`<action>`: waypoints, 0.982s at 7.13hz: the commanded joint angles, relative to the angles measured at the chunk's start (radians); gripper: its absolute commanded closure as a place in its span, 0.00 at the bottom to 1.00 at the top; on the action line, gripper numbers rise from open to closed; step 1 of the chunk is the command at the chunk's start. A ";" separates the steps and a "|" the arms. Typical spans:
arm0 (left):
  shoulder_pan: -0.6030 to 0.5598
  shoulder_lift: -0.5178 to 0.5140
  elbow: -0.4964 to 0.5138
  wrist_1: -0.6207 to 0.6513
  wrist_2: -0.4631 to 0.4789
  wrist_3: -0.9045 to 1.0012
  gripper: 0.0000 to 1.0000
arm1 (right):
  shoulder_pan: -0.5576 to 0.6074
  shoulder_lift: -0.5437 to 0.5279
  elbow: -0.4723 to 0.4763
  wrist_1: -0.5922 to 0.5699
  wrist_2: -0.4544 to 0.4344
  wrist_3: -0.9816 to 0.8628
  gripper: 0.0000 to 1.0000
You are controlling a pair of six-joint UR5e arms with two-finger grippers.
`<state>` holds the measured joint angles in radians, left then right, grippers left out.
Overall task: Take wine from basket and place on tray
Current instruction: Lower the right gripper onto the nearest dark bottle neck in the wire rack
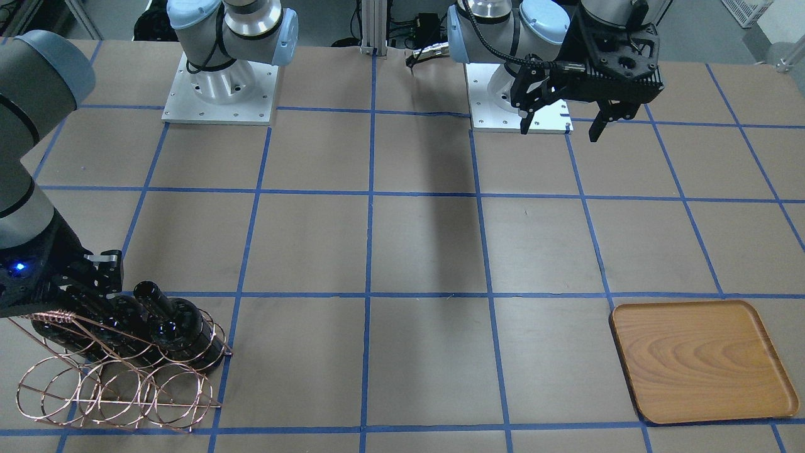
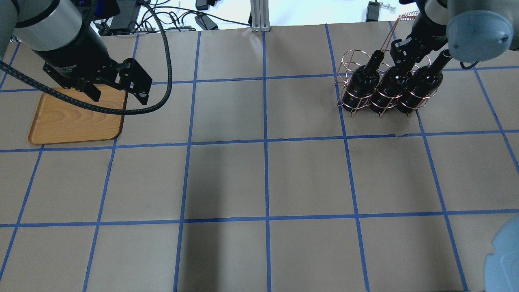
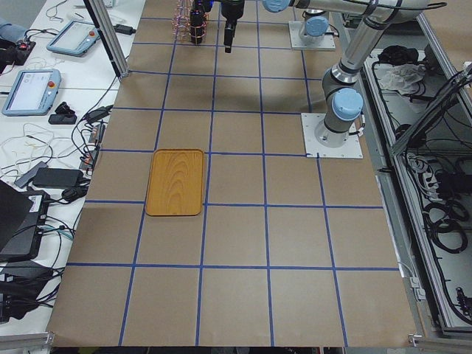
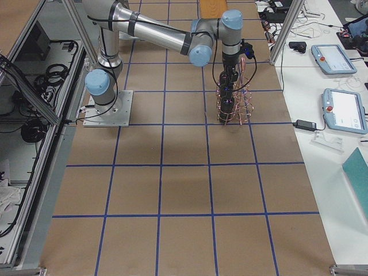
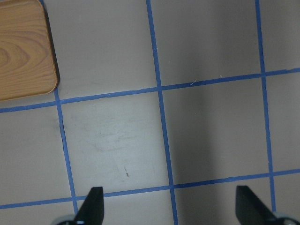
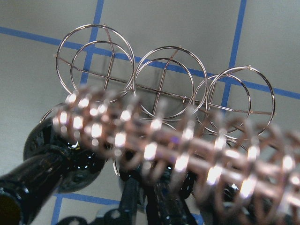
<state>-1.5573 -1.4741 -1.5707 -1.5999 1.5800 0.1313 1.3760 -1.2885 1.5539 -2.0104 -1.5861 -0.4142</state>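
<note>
Three near-black wine bottles lie tilted in the copper wire basket point(image 2: 348, 61) at the table's far right. My right gripper point(image 2: 399, 48) is at the neck of the middle bottle point(image 2: 387, 91), under the coiled handle point(image 6: 154, 150), and is closing on that neck; the bottle rests in its ring. The other two bottles point(image 2: 363, 81) point(image 2: 419, 85) lie on either side of it. The wooden tray point(image 2: 75, 117) lies at the far left with nothing on it. My left gripper point(image 2: 119, 97) hangs open and empty above the tray's right edge, high over the table.
The table is brown paper with a blue tape grid. The basket's back row of rings point(image 1: 119, 390) holds nothing. Both arm bases point(image 1: 220, 94) point(image 1: 522, 107) stand at the robot's edge. Cables and tablets lie beyond the far edge point(image 3: 44, 81).
</note>
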 commanded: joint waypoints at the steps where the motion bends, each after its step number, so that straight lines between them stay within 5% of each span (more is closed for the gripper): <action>1: 0.000 0.000 0.000 0.000 0.000 0.001 0.00 | 0.000 0.000 0.000 0.004 -0.003 -0.001 0.98; 5: 0.000 -0.002 0.000 0.001 0.000 0.001 0.00 | 0.000 -0.017 -0.017 0.012 0.000 -0.006 1.00; 7: 0.000 -0.002 0.000 0.001 0.000 -0.001 0.00 | 0.002 -0.047 -0.095 0.117 0.001 -0.006 1.00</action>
<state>-1.5571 -1.4754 -1.5708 -1.5985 1.5800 0.1308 1.3761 -1.3154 1.5070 -1.9608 -1.5861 -0.4196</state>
